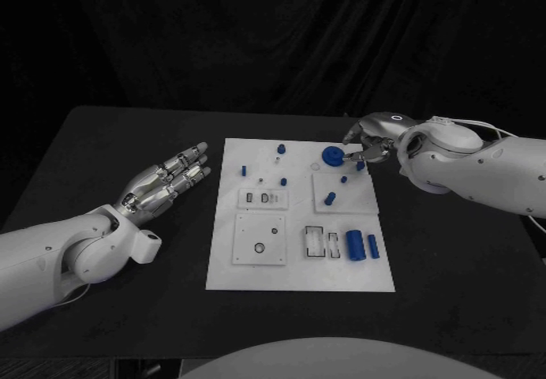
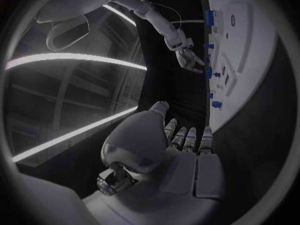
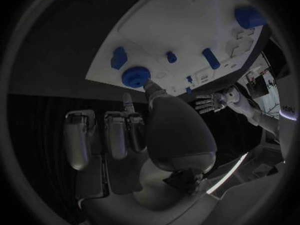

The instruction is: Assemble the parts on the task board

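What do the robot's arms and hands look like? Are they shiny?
Both arms are smooth, rounded white shells. Each ends in a shiny silver metal hand: the left hand and the right hand. A thin pale cable loops over the right arm, and dark gaps show at the arm joints.

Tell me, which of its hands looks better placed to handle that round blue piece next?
The right hand: its fingertips are already at the round blue piece near the task board's far edge. The left hand is held open above the table, off the board's other side.
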Robot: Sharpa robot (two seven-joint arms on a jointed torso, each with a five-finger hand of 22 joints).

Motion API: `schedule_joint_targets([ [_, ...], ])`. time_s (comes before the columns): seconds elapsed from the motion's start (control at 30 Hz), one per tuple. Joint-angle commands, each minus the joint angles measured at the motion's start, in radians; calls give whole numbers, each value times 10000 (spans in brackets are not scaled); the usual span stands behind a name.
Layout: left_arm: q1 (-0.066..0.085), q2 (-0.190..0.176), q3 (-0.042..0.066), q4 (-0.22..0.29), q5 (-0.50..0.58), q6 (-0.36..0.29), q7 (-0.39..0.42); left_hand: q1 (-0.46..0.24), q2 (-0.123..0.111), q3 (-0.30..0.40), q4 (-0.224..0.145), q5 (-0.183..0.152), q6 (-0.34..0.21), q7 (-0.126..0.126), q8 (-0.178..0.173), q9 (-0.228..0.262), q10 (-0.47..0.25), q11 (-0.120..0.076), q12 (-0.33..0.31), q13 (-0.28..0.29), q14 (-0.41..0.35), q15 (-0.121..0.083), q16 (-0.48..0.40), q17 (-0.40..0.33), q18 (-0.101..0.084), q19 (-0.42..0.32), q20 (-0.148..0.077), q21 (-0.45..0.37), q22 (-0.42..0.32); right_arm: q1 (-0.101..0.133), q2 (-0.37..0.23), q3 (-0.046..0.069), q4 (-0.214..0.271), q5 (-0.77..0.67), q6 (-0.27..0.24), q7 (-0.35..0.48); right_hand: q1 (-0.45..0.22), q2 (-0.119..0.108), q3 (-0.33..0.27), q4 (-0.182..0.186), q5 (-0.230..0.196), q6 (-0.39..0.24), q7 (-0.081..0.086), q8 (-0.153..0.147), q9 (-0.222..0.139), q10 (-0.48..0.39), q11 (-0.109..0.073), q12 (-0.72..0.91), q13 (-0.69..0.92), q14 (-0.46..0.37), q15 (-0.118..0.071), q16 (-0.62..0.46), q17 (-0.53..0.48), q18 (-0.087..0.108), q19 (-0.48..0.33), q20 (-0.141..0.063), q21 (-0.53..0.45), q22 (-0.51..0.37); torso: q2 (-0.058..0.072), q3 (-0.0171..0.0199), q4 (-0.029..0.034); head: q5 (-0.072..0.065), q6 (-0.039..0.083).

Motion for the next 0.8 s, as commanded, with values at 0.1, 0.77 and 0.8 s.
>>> schedule_joint_targets([
  [0.1,6,29,-3,-20,9,168,2352,59,11,110,-11,51,8,48,43,3,3,49,-66,-15,3,69,-36,-15,93,-8,66,-35,-11,-43,96,6,-108,49,44,-161,-154,54,-37,84,-11,-73,-34,-73,31,1069,-90,24,2627,1055,-125,28,2627,-70,1090,-90,25,2632,4,0,10,-24,-5],
  [0.77,3,96,-22,-96,9,247,2329,45,-7,230,-67,55,-6,55,41,1,3,58,-66,-15,3,122,-36,-15,71,-8,95,-35,-11,-72,738,11,-691,49,305,-337,-52,32,33,-43,619,-42,-11,-92,74,1069,-96,24,2627,1055,-150,28,2627,-70,1090,-127,25,2632,-16,-21,-9,26,-42],
  [0.8,3,95,-22,-96,9,249,2327,45,-7,230,-67,55,-6,55,41,1,3,58,-66,-15,3,122,-36,-15,71,-8,95,-35,-11,-85,777,11,-723,49,333,-352,-52,32,33,-43,619,-42,-11,-92,74,1069,-96,24,2627,1055,-150,28,2627,-70,1090,-127,25,2632,-22,-20,0,20,-38],
])
